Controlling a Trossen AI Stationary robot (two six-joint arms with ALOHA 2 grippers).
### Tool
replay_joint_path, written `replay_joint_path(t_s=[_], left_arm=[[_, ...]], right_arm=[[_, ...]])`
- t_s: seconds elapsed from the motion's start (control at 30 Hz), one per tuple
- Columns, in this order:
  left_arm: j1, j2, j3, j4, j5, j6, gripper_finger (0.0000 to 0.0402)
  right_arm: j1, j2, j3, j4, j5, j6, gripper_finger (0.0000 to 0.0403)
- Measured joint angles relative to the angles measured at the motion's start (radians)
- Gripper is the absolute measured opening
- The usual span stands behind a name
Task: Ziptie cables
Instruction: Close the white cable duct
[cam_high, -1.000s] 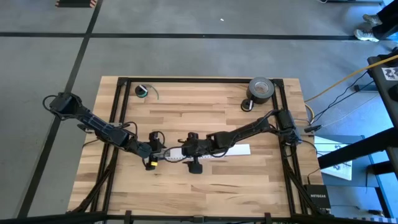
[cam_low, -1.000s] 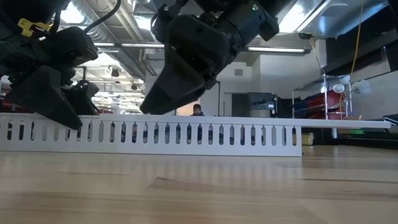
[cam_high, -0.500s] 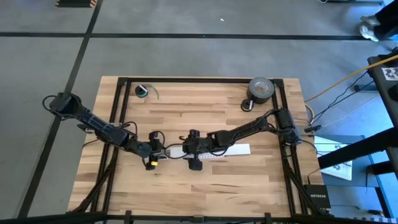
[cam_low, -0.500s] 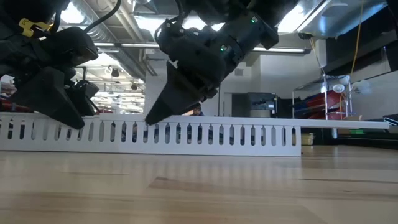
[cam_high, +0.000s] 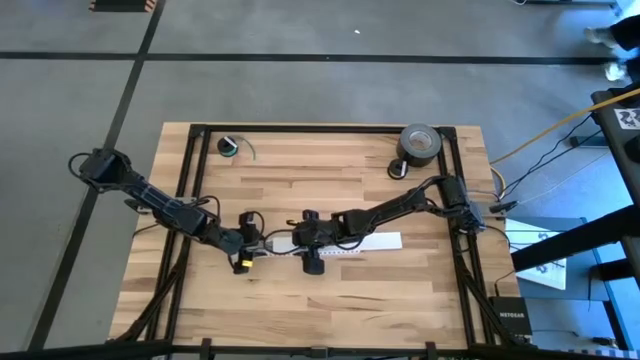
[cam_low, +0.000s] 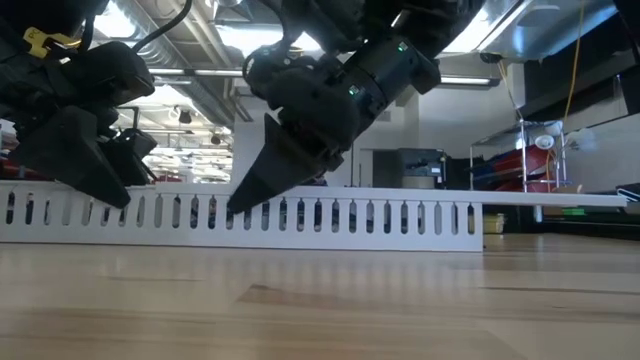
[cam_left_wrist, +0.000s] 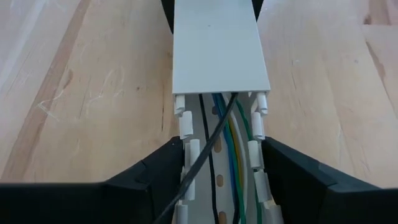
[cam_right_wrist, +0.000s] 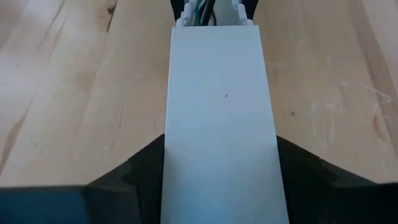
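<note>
Near the middle of the wooden table (cam_high: 340, 300), a long white slotted duct (cam_low: 300, 215) is seen lying flat, with both arms meeting over it. The left gripper (cam_high: 250, 240) is set at the duct's uncovered end, its fingers (cam_left_wrist: 137, 180) straddling the slotted walls and pressed against them on either side, so that the duct is gripped. The cables (cam_left_wrist: 227, 155), in black, green, blue and pale yellow, are laid lengthwise inside the open channel and are seen to pass under the flat white lid (cam_right_wrist: 221, 118) that covers the remainder of the duct. The right gripper (cam_high: 305, 238) is placed over the covered portion; in its wrist view the lid lies between its two dark fingers (cam_right_wrist: 140, 171), which stand close beside its edges, though whether they clamp it cannot be told. A roll of grey tape (cam_high: 420, 143) and a small round coil (cam_high: 229, 146) are seen near the far corners of the table, well apart from the duct.
</note>
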Motion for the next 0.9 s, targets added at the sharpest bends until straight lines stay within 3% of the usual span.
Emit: replay_joint_path(t_s=[0.27, 0.43, 0.9], left_arm=[[0.000, 0.000, 0.000, -0.004, 0.003, 0.004, 0.0189], [-0.001, 0.000, -0.001, -0.006, 0.008, 0.004, 0.0189], [-0.002, 0.000, -0.001, -0.003, 0.017, 0.003, 0.0189]], right_arm=[[0.000, 0.001, 0.000, 0.030, -0.014, -0.001, 0.0229], [0.000, 0.016, 0.000, 0.090, -0.013, 0.002, 0.0209], [-0.006, 0.069, 0.021, 0.201, -0.016, 0.056, 0.0214]])
